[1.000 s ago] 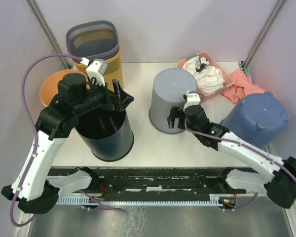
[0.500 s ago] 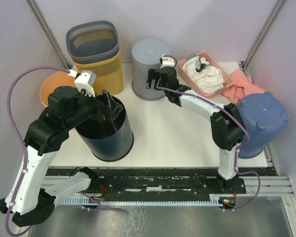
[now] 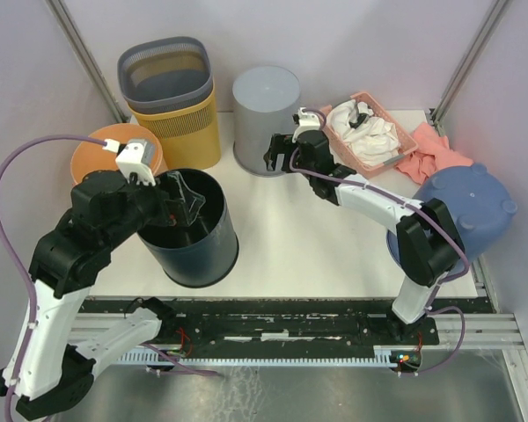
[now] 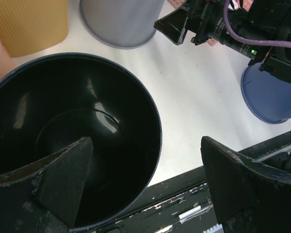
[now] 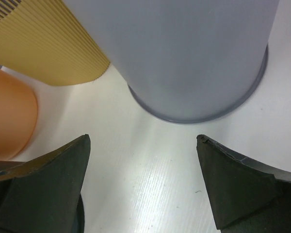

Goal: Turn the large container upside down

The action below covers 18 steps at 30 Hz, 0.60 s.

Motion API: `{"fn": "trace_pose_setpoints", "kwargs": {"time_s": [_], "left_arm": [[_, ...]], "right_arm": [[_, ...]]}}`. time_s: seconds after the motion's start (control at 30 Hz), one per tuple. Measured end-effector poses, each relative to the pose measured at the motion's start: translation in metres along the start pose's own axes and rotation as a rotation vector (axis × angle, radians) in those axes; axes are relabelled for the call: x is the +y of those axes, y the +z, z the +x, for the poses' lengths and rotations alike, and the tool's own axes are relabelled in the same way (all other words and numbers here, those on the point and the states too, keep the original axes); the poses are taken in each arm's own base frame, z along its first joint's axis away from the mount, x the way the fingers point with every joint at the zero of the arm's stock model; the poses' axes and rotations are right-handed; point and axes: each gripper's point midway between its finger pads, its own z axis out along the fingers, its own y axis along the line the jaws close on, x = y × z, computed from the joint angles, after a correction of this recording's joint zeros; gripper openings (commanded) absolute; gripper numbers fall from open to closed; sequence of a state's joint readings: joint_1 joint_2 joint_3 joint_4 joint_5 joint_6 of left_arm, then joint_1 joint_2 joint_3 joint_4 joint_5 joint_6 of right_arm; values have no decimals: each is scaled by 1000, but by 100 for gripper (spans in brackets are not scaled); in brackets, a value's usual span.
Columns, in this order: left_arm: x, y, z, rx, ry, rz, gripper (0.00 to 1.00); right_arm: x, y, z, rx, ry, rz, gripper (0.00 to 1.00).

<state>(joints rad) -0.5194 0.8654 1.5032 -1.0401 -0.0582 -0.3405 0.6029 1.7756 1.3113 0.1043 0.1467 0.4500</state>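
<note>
The large dark navy container (image 3: 194,242) stands upright, mouth up, at the front left of the table. My left gripper (image 3: 183,200) is open over its mouth. In the left wrist view both fingers are above the container's mouth, without touching the rim. My right gripper (image 3: 277,156) is open and empty, just in front of the grey bin (image 3: 266,97). In the right wrist view the right gripper (image 5: 143,141) faces the bin's base (image 5: 189,53) with a gap of bare table.
The grey bin stands upside down at the back, beside a yellow ribbed basket (image 3: 169,83). An orange bowl (image 3: 101,145) sits at the far left. A pink basket of white cloths (image 3: 365,130), a pink cloth (image 3: 431,158) and an upturned blue bucket (image 3: 462,207) are on the right.
The grey bin went from the table's middle to the back with my right gripper against it; the gripper has since drawn back slightly. My left gripper moved left and down over the dark container's mouth.
</note>
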Motion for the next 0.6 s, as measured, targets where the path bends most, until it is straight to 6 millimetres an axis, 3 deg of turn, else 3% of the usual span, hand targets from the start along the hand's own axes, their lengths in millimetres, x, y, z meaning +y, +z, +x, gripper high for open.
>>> {"fn": "trace_pose_setpoints", "kwargs": {"time_s": [0.23,0.37,0.6], "left_arm": [[11,-17,-2,-53,-14,-45,99],[15,-20,-2,-58,-24,-67,99],[18,-21,4,-36,-45,-85,99]], "right_arm": [[35,-3,7,-11,6,-95,99],[50,14,19,0,0,-114,99],[30,64,26,-39,-26,15,99]]}}
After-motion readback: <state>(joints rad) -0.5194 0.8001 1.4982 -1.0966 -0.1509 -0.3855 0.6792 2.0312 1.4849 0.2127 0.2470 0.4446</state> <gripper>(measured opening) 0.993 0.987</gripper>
